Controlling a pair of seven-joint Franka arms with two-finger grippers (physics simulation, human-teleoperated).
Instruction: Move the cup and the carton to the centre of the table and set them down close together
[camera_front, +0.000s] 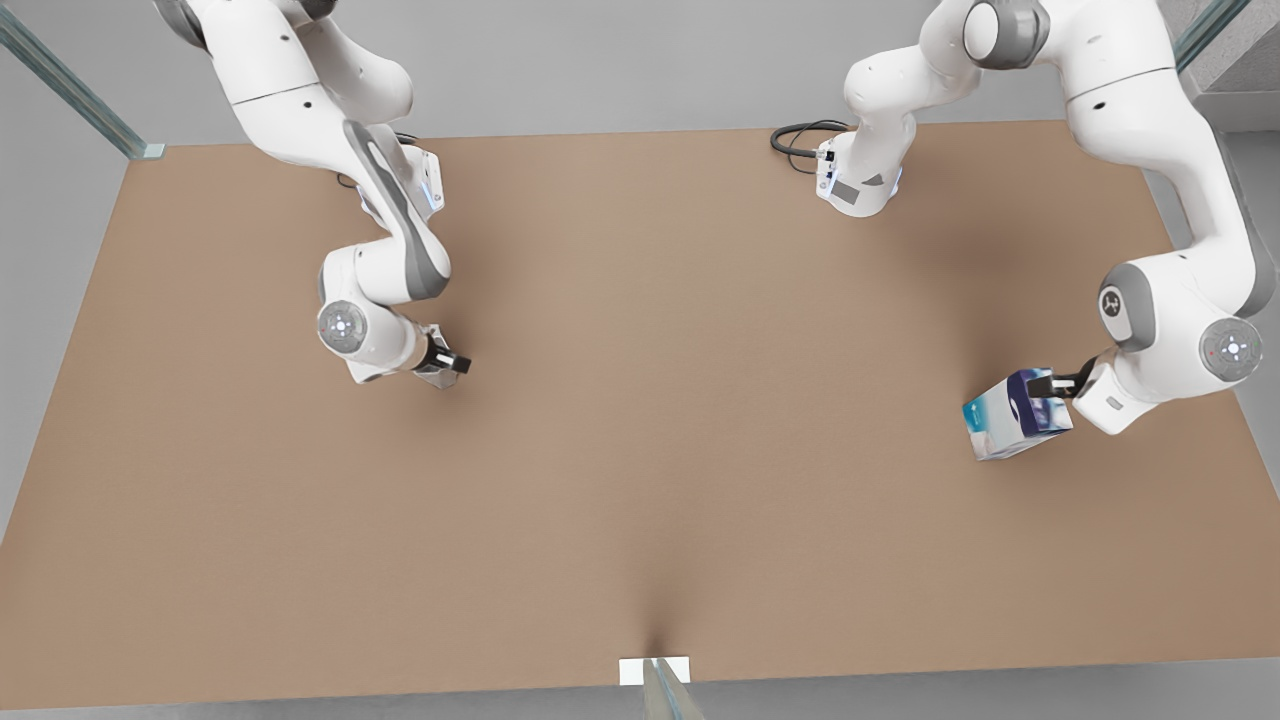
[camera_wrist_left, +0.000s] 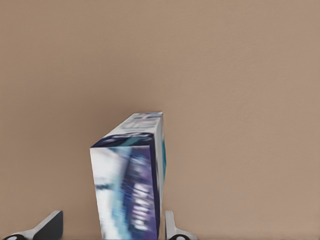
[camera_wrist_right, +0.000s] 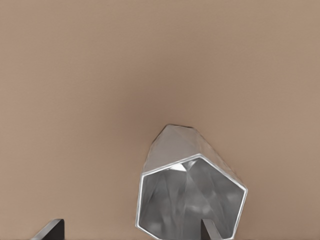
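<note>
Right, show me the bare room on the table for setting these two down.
The wide middle of the table is bare, between the right gripper at the cup and the left gripper at the carton; so is the near strip. Crowded only around those grippers.

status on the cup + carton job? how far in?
Nothing is set down at the centre of the table yet. In hand: the left tool is at the carton, near the front view's right edge; the right tool is at the cup, front view's left. Left: bring both to the middle and set them down close together.
</note>
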